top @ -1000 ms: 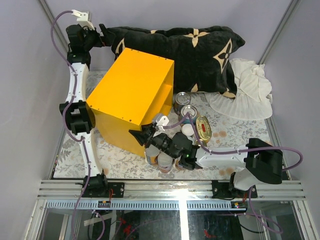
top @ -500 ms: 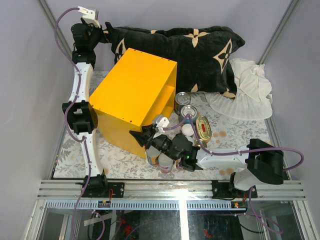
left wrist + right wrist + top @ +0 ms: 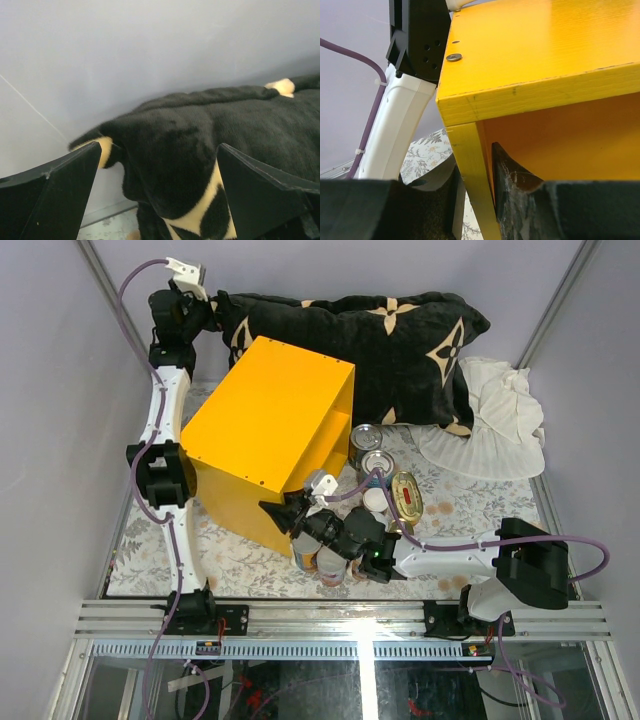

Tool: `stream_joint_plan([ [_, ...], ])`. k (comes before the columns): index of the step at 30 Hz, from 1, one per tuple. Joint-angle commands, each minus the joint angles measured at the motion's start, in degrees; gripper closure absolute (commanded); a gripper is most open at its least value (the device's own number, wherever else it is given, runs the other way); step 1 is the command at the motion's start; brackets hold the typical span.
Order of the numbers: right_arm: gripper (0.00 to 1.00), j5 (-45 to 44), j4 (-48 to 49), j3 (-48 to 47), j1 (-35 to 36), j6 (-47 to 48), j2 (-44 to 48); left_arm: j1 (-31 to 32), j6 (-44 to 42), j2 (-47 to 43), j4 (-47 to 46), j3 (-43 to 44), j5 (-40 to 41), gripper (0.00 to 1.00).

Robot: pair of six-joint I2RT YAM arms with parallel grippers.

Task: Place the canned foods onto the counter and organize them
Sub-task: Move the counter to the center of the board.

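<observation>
Far across my table a black pillow (image 3: 380,350) with cream flower shapes lies along the far side. Right of it, touching, a crumpled white cloth (image 3: 490,415) spreads over the floral table cover (image 3: 240,560). A metal rail (image 3: 340,618) runs along the near edge, with pale grey walls (image 3: 50,390) around

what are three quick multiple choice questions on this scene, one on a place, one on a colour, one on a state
1. Where are the right fingers?
A) raised clear of everything
B) either side of a wall of the yellow box
C) folded back at the arm's base

2. What colour is the pillow?
A) black with cream flowers
B) red
C) plain white

3. How are the left fingers?
A) tightly shut
B) half shut on something
C) wide open, holding nothing

1 B: the right wrist view shows the wall between them.
2 A: plain in the top view.
3 C: the left wrist view shows a wide gap.
</observation>
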State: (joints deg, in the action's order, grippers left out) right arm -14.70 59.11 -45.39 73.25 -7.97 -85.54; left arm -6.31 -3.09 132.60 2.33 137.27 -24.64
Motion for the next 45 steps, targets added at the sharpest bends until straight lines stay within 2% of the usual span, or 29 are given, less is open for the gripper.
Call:
stream_joint_plan([
  [1, 1.0, -0.8, -3.0, 0.7, 2.5, -1.0, 2.9, -3.3, 12.1, 8.9, -10.5, -10.4, -9.6, 0.0],
  [3, 1.0, -0.7, -2.9, 1.0, 2.5, -0.9, 3.0, -6.6, 18.0, 7.2, -15.5, -12.3, -14.9, 0.0],
  [9, 1.0, 0.3, -2.7, 0.5, 2.5, -0.9, 2.1, -12.4, 26.7, 4.6, -22.3, -13.5, -26.6, 0.0],
  [14, 1.0, 1.0, -3.5, -0.5, 2.5, -1.0, 1.3, -15.5, 35.7, 7.2, -28.0, -11.8, -34.0, 0.0],
  [19, 1.0, 0.9, -3.9, -1.3, 2.5, -1.0, 0.0, -14.0, 27.1, 7.2, -20.2, -13.4, -30.9, 0.0],
  [32, 1.0, 1.4, -6.3, -4.3, 2.9, -0.4, -2.2, -5.7, 25.0, 13.5, -24.3, -11.4, -19.4, 0.0],
  [33, 1.0, 1.3, -6.5, -4.3, 2.9, -0.3, -2.1, -5.6, 25.4, 13.9, -25.2, -11.5, -18.3, 0.11],
  [35, 1.0, 1.3, -6.6, -4.0, 2.9, -0.1, -1.8, -5.8, 26.3, 13.9, -27.9, -12.6, -16.6, 0.43],
  [36, 1.0, 1.2, -6.6, -3.7, 2.8, 0.0, -1.6, -5.9, 26.2, 13.9, -28.1, -12.6, -16.0, 0.74],
  [37, 1.0, 1.1, -6.5, -3.5, 2.9, 0.1, -1.4, -6.0, 26.2, 13.7, -28.0, -12.5, -14.7, 0.94],
  [38, 1.0, 1.1, -6.4, -3.2, 2.9, 0.1, -1.2, -6.3, 26.1, 13.0, -28.3, -13.0, -13.7, 0.99],
  [39, 1.0, 0.9, -6.2, -2.9, 2.9, 0.2, -0.9, -6.6, 26.5, 12.2, -29.3, -13.9, -13.2, 1.0],
  [45, 1.0, 0.3, -5.7, -1.5, 2.9, 1.0, 0.1, -11.4, 31.8, 3.1, -39.8, -23.3, -9.1, 1.0],
])
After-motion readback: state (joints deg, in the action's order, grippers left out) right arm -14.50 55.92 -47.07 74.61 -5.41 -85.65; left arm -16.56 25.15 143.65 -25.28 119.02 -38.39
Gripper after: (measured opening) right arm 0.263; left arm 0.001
